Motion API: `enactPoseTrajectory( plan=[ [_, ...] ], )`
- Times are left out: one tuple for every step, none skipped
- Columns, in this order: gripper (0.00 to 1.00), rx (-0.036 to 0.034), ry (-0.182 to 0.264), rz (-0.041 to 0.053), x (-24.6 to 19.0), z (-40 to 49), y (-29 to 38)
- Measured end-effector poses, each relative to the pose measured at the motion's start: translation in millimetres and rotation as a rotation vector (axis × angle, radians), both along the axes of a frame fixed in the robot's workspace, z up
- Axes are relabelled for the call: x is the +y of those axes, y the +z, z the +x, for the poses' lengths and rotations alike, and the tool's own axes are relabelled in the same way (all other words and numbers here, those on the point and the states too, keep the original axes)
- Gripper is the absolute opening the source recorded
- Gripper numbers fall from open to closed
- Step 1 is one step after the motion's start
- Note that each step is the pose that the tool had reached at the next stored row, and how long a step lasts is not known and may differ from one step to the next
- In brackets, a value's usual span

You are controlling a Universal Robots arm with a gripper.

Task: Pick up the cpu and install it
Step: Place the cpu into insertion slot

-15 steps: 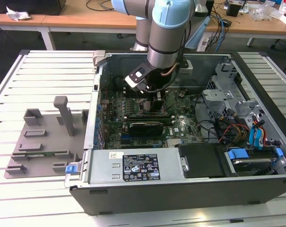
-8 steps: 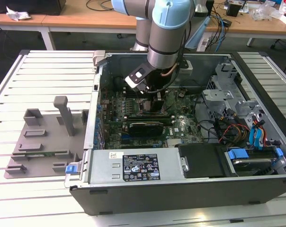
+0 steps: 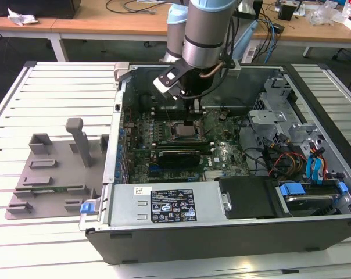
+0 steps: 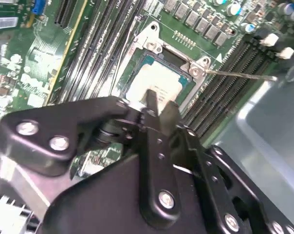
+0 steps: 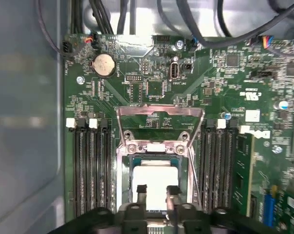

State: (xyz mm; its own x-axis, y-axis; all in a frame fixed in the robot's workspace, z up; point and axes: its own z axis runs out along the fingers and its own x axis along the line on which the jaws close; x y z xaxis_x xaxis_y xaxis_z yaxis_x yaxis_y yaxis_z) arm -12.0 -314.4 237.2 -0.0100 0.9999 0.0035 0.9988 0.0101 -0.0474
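The cpu (image 5: 154, 176), a pale silver square, lies flat in the motherboard socket (image 5: 122, 161) in both wrist views (image 4: 152, 80). The socket's metal load plate (image 5: 159, 119) is flipped up and its lever (image 4: 239, 74) sticks out to the side. My gripper (image 5: 156, 191) hangs just over the cpu, its two thin fingertips (image 5: 141, 190) a small gap apart with the chip's top showing between them. In the exterior view my gripper (image 3: 194, 110) reaches down into the open computer case right above the socket (image 3: 184, 129).
Memory slots (image 5: 91, 170) flank the socket on both sides. A black card (image 3: 178, 156) lies just in front of the socket, with the power supply (image 3: 164, 203) at the case front. Cables and drive bays (image 3: 297, 157) are at the exterior view's right. A grey fixture plate (image 3: 53, 168) stands outside the case.
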Motion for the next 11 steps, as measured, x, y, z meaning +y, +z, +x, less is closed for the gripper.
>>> enactPoseTrajectory(
  plan=[
    [0.18,0.0000,0.000,0.0001,0.2,0.0,8.0],
    [0.12,-0.0001,0.000,0.0001,0.3,0.0,16.1],
    [0.11,0.0001,0.000,0.0000,0.3,0.0,22.9],
    [0.11,0.0000,0.000,0.0001,0.4,0.0,30.2],
    [0.11,0.0000,0.000,-0.0001,0.6,0.0,40.7],
    [0.11,-0.0001,0.000,0.0001,0.8,0.0,49.0],
    [0.11,-0.0001,0.000,0.0001,0.8,0.0,53.6],
    [0.11,-0.0002,0.000,0.0003,0.8,0.0,53.6],
    [0.11,-0.0001,0.000,0.0002,0.8,0.0,53.7],
    [0.11,0.0000,0.000,0.0000,0.8,0.0,53.8],
    [0.11,-0.0001,0.000,0.0001,0.8,0.0,53.8]
  ],
)
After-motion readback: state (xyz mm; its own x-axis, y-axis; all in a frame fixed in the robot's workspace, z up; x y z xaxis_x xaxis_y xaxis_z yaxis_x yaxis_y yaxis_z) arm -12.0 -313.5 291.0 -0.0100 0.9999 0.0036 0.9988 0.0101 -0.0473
